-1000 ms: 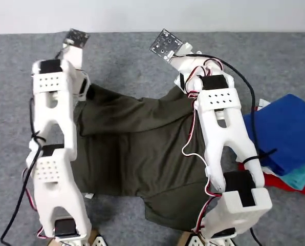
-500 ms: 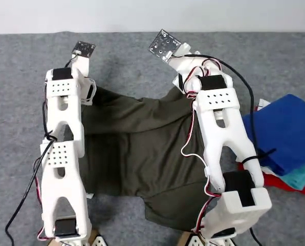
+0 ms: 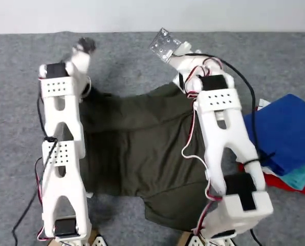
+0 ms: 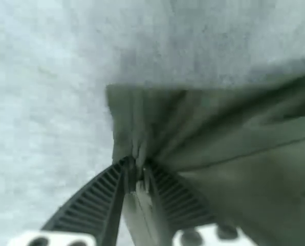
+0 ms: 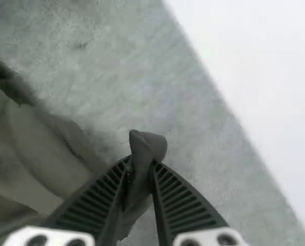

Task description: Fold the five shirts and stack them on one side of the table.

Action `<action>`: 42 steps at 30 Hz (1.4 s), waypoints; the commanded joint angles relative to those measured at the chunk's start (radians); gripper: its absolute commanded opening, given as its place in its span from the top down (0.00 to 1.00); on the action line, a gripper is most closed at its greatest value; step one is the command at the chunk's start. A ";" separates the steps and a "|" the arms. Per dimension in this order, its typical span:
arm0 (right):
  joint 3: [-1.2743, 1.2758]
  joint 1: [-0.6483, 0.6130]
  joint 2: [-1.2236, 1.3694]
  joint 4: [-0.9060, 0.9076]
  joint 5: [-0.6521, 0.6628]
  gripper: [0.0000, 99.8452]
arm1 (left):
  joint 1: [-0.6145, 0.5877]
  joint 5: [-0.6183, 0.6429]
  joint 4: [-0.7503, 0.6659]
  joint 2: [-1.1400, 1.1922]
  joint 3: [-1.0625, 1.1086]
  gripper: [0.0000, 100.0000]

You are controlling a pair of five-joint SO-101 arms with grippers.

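1. while the olive shirt [image 3: 142, 148] lies spread on the grey table [image 3: 275, 61] between the two arms, its far edge is pinched at two corners, one at about 11 o'clock from the shirt's middle and one at about 1 o'clock.
2. the left gripper [image 4: 136, 169] has its jaws closed almost fully on a bunched fold of the cloth at the 11 o'clock corner.
3. the right gripper [image 5: 140, 164] is likewise clamped tight at the 1 o'clock corner, with a small tuft of olive fabric poking out between its jaws.
4. the folded pile [image 3: 288, 136], blue on top with teal and red beneath, sits at 3 o'clock near the table's side.
5. the step in hand looks like lifting the far edge by its two corners to straighten the shirt. to do it well, both arms would lift together at level height and even spacing, so the edge is taut. they would then lay it flat on the table before letting go.
6. the right grip looks thin, so a sharp tug could slip it.
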 commanded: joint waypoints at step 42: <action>-0.083 0.002 -0.739 0.056 0.054 0.99 | -0.048 0.051 -0.009 -1.181 0.395 1.00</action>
